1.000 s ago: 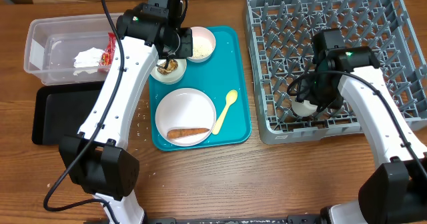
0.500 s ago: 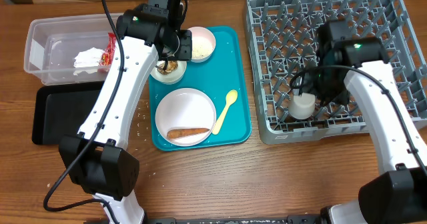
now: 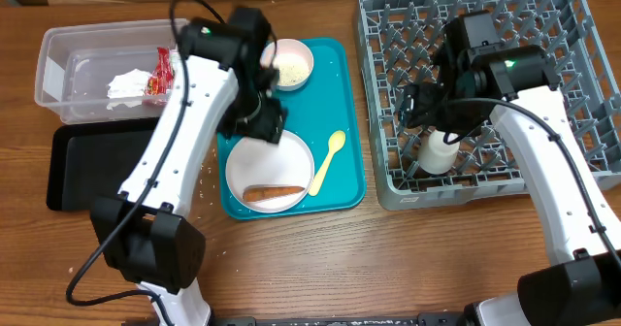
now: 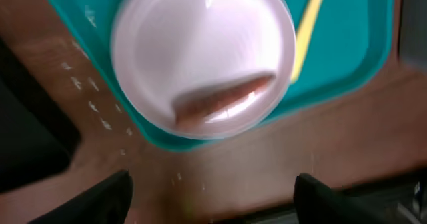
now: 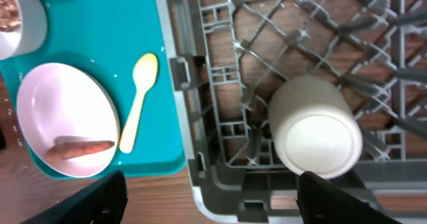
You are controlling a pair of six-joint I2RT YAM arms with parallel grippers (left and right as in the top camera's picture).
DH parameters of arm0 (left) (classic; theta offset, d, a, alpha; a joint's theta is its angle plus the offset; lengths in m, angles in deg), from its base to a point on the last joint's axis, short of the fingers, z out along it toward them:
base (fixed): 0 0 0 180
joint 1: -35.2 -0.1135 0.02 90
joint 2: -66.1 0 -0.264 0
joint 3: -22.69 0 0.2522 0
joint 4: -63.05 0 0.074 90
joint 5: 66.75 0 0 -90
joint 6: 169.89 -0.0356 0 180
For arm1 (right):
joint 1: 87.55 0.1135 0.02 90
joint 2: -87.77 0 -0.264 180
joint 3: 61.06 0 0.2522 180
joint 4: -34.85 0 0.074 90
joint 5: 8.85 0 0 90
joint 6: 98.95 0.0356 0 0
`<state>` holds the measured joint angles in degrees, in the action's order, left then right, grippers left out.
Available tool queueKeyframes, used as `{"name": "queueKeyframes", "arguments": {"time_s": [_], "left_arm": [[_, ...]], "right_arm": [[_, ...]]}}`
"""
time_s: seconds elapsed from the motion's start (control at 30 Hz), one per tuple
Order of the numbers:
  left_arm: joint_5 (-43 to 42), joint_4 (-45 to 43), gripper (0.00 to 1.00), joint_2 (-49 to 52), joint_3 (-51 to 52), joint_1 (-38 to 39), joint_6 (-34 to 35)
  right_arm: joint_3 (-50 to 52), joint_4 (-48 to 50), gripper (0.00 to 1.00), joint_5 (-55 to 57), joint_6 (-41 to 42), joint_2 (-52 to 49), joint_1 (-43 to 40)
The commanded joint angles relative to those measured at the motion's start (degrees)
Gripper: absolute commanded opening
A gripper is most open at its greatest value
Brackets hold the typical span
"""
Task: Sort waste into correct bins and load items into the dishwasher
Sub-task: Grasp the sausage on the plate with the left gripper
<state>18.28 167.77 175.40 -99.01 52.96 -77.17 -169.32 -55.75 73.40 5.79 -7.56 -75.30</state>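
Cup [image 5: 317, 134] now parked near-left in rack [image 3: 582, 35] | right gripper [image 5: 213, 207] lets go, jaws wide, empty | left gripper [image 4: 213, 204] now over plate [image 4: 200, 37], spread open, holding nothing | carrot looks like next grab

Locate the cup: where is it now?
Overhead view: the cup sits inside the rack on the robot's right side, at the rack's near corner closest to the teal tray.

I count one plate [image 3: 267, 161], two bowls [image 3: 291, 66], one cup [image 3: 439, 154], one spoon [image 3: 328, 159], one carrot [image 3: 274, 192], one napkin [image 3: 126, 83], one wrapper [image 3: 158, 77], one tub [image 3: 58, 64], one black tray [image 3: 87, 166], one teal tray [image 3: 344, 93] and one rack [image 3: 572, 35].
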Motion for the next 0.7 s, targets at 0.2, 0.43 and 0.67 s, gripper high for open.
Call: {"name": "queueKeyframes", "arguments": {"time_s": [0.2, 0.43, 0.67], "left_arm": [[-1.46, -7.58, 0.81, -0.02, 17.97, 4.94, -7.48], [7.04, -22.1, 0.76, -0.02, 30.05, 5.51, -7.63], [2.95, -31.21, 0.59, -0.02, 36.2, 5.64, -13.05]], "right_arm": [[-1.36, 0.76, 0.87, -0.46, -1.81, 0.92, 0.0], [-1.36, 0.92, 0.87, -0.48, -2.84, 0.92, 0.0], [-1.36, 0.66, 0.88, -0.46, -2.82, 0.92, 0.0]]}}
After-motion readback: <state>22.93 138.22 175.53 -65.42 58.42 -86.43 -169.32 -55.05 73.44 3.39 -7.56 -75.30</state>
